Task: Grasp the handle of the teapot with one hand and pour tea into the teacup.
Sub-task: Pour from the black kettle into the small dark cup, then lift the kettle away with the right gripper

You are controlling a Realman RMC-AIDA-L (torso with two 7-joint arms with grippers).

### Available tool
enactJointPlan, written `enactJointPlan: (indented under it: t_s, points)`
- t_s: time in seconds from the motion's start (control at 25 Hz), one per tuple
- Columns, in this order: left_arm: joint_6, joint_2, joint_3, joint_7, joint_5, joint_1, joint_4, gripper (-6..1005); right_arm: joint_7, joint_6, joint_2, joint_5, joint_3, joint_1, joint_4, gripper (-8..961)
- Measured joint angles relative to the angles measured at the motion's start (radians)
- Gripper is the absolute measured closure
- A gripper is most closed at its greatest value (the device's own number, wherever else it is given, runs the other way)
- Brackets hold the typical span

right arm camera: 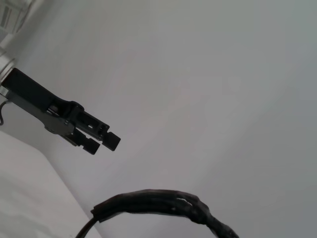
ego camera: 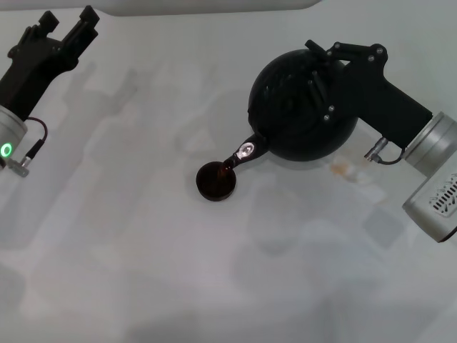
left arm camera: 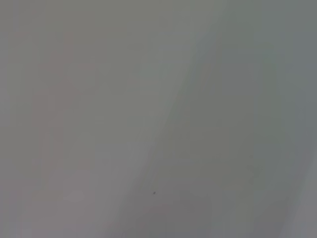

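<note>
The black teapot (ego camera: 293,121) is tilted over the white table, its silver-tipped spout (ego camera: 246,151) pointing down at the small black teacup (ego camera: 216,182). A dark stream of tea runs from the spout into the cup, which holds dark liquid. My right gripper (ego camera: 335,68) comes in from the right and is shut on the handle, which it hides in the head view. The wrapped black handle (right arm camera: 158,204) shows in the right wrist view. My left gripper (ego camera: 68,25) is parked at the far left, open and empty. It also shows in the right wrist view (right arm camera: 101,141).
The white table (ego camera: 143,271) spreads around the cup. A small amber smear (ego camera: 344,169) lies on it beside the teapot, towards the right arm. The left wrist view shows only a plain grey surface.
</note>
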State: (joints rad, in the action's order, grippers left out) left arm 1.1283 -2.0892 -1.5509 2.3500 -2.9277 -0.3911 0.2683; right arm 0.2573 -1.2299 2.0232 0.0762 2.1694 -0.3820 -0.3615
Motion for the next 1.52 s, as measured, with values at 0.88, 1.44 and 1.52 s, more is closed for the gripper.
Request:
enactJointPlan:
  t_s: [0.88,1.44,1.52]
  points:
    - [-0.008,0.002,0.002,0.000,0.001,-0.004,0.000,113,0.051,0.007,0.000,0.005,-0.002,0.001,-0.001,836]
    - [-0.009,0.000,0.006,0.000,0.001,-0.004,0.000,112,0.038,0.009,0.000,0.008,-0.007,0.001,0.001,837]
    - [-0.009,0.000,0.006,0.000,0.001,-0.004,0.000,112,0.006,0.010,0.000,0.008,-0.008,0.002,0.001,837]
